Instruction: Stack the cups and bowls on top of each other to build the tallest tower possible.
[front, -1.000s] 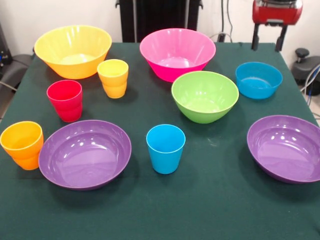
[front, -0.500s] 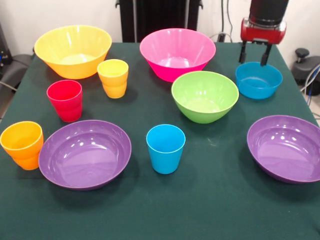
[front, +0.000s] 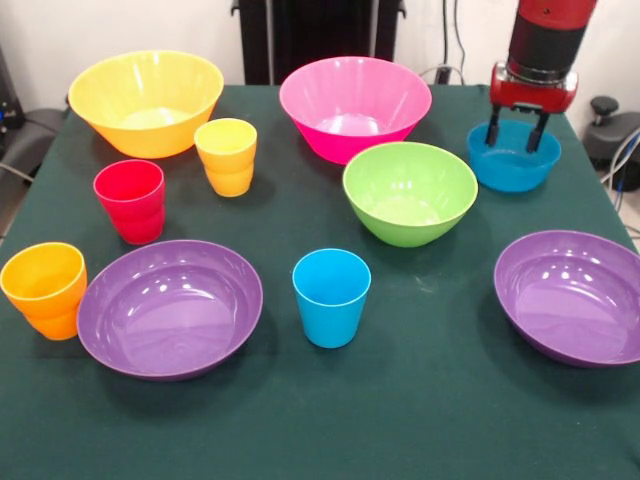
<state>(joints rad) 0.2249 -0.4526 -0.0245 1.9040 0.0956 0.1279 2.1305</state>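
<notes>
While lowered into the small blue bowl (front: 514, 160), gripper (front: 515, 133) spread wide, fingers apart inside the rim, grasping nothing, lime green bowl (front: 410, 192) beside it, pink bowl (front: 355, 106) behind, blue cup (front: 331, 297) and red cup (front: 130, 200) standing separately on the green desk (front: 420, 400), nothing stacked.

You have one view now, the front one. It looks from the 6 o'clock edge of the green surface (front: 420, 420) toward 12 o'clock, raised and tilted down. It sits near enough that the cloth fills the frame, cropping the purple bowl (front: 575, 295) at 3 o'clock. The arm enters at 1 o'clock.
</notes>
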